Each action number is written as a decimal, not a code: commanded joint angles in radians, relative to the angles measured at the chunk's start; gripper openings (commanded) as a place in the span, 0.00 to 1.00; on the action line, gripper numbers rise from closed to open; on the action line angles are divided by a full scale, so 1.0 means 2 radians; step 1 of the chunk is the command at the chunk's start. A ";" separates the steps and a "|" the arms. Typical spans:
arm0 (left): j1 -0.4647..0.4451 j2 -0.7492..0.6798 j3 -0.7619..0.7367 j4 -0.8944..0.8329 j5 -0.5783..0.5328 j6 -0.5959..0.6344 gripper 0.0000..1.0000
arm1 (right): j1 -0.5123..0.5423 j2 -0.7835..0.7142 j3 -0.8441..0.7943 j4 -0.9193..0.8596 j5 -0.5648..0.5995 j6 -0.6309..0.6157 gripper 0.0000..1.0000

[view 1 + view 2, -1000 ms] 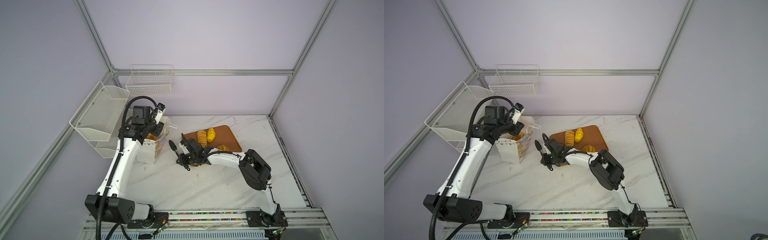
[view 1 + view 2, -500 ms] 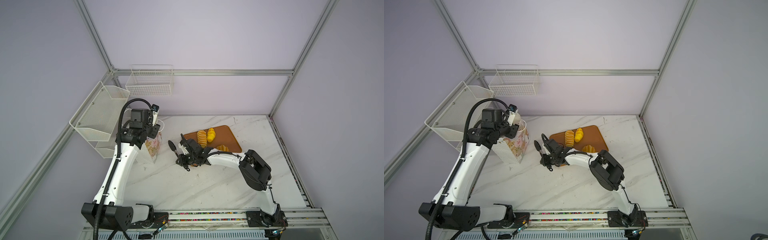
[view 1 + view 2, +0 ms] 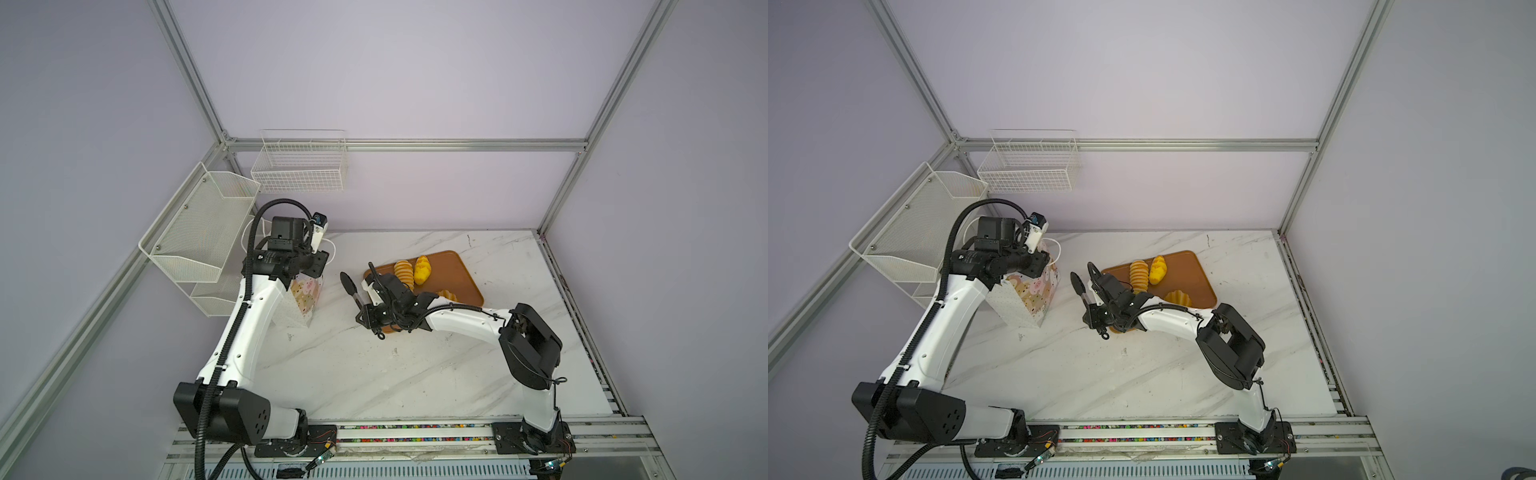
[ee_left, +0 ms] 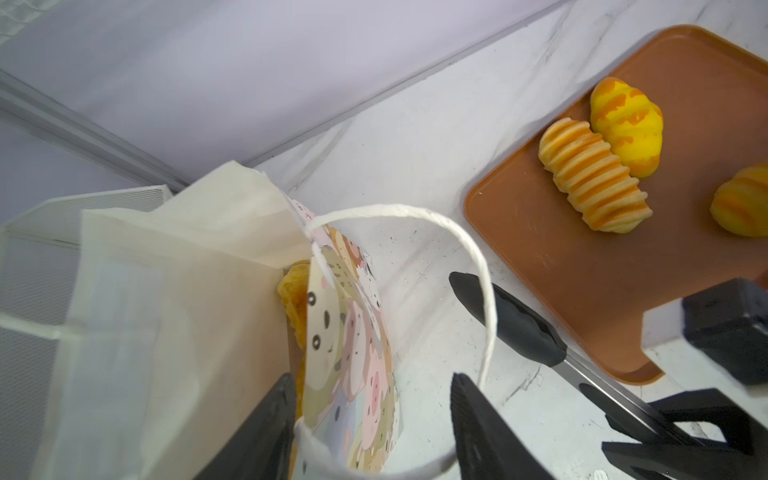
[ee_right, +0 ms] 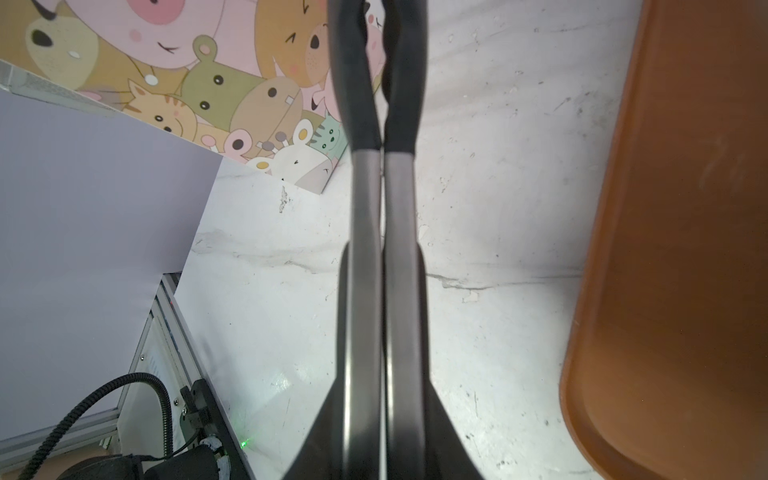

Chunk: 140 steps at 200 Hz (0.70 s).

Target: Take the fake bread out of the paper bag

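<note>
A piece of fake bread (image 4: 294,291) shows orange-yellow inside the paper bag (image 4: 166,324), tucked against the inner face of the printed front wall. Three more pieces lie on the orange-brown tray (image 3: 459,266). A ridged roll (image 3: 404,272) touches a yellow bun (image 3: 422,269) near the tray's far left corner, and a small bun (image 3: 448,295) sits apart from them, towards the front edge.

The bag stands open-mouthed at the left rear of the tabletop (image 3: 374,374), just in front of the mesh basket (image 3: 199,232). A wire basket (image 3: 299,166) hangs on the back wall.

The left tool (image 4: 374,432) straddles the bag's front rim with one finger inside and one outside. Its jaws are about half apart and do not pinch the paper. The cord handle (image 4: 469,249) loops past the outer finger.

The right tool (image 5: 384,415) is clamped on the steel arms of the tongs (image 5: 384,187), squeezing the black tips nearly together. The tongs hang over the bare strip of marble between the bag and the tray's left edge, with the tips near the bag. From that strip to the front rail the tabletop lies bare and wide.
</note>
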 commanded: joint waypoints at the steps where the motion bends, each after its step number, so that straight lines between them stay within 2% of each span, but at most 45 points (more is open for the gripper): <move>1: 0.003 -0.005 -0.006 0.004 0.034 -0.001 0.49 | 0.002 -0.033 -0.011 0.002 0.019 -0.006 0.00; 28: 0.003 0.012 -0.006 0.001 0.031 -0.001 0.46 | 0.002 -0.044 -0.022 0.003 0.023 -0.006 0.00; 69: -0.013 0.006 -0.015 -0.004 0.093 -0.007 0.45 | 0.002 -0.064 -0.045 0.007 0.035 0.002 0.00; 96: -0.052 -0.016 -0.029 -0.005 0.104 -0.016 0.45 | 0.003 -0.068 -0.061 0.010 0.038 0.006 0.00; 140: -0.121 -0.019 -0.050 -0.004 0.081 -0.031 0.51 | 0.002 -0.068 -0.087 0.038 0.031 0.021 0.00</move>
